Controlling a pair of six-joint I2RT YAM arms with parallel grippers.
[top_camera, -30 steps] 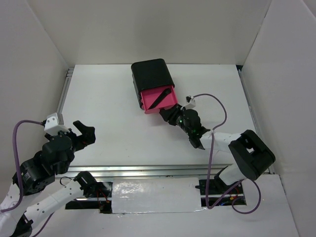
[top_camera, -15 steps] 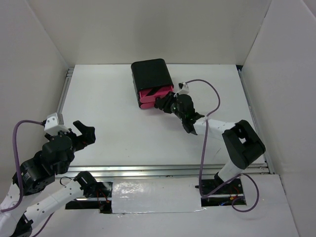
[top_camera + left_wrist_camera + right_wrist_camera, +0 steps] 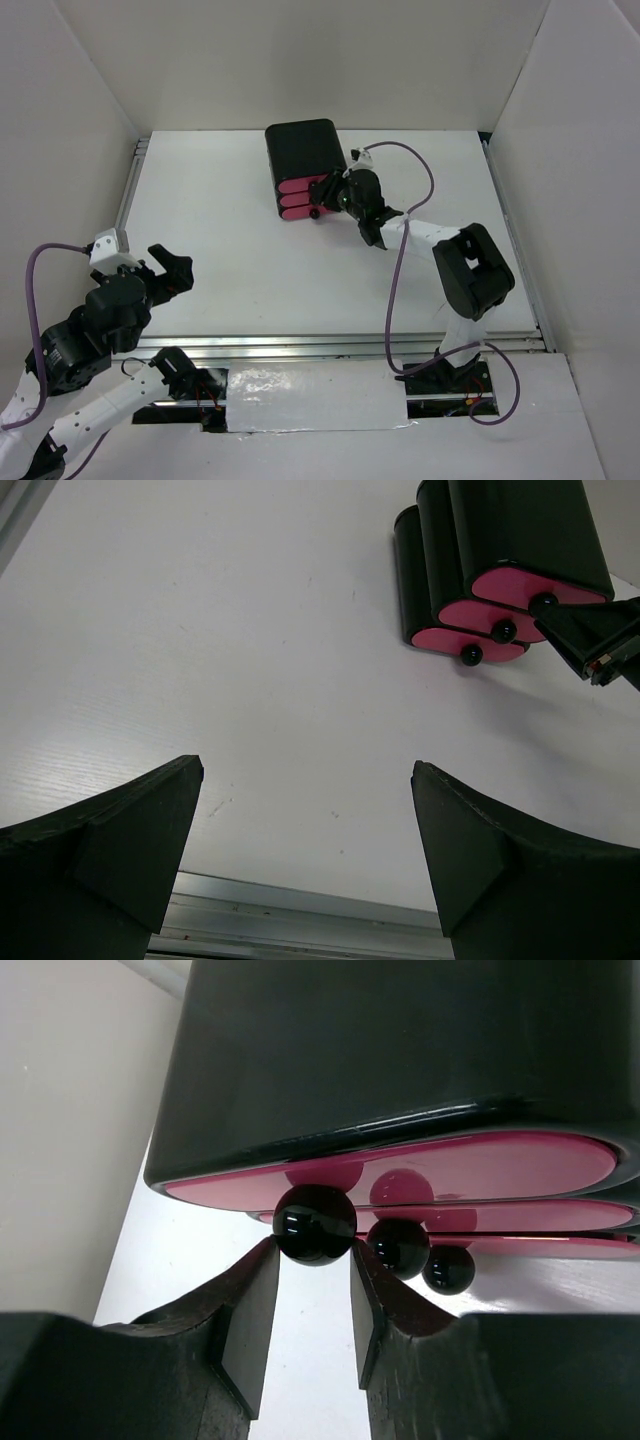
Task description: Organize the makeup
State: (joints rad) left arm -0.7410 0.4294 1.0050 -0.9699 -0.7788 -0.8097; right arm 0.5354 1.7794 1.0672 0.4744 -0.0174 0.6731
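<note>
No makeup shows in any view; it is hidden or out of view. The black chest (image 3: 305,150) stands at the back middle with its three pink drawers (image 3: 298,198) pushed in. My right gripper (image 3: 330,196) is at the chest's front. In the right wrist view its fingertips (image 3: 268,1260) close on the top drawer's round black knob (image 3: 315,1223), and the right gripper (image 3: 314,1250) sits just below it. My left gripper (image 3: 170,270) is open and empty at the front left, and it shows wide open over bare table in the left wrist view (image 3: 306,770).
The chest also shows in the left wrist view (image 3: 520,530), with my right gripper (image 3: 590,640) at its knobs. White walls enclose the table on three sides. A metal rail (image 3: 330,345) runs along the front edge.
My right gripper has moved back and left with the top drawer, which was open with a black brush inside and is now pushed in. The left arm has not moved.
</note>
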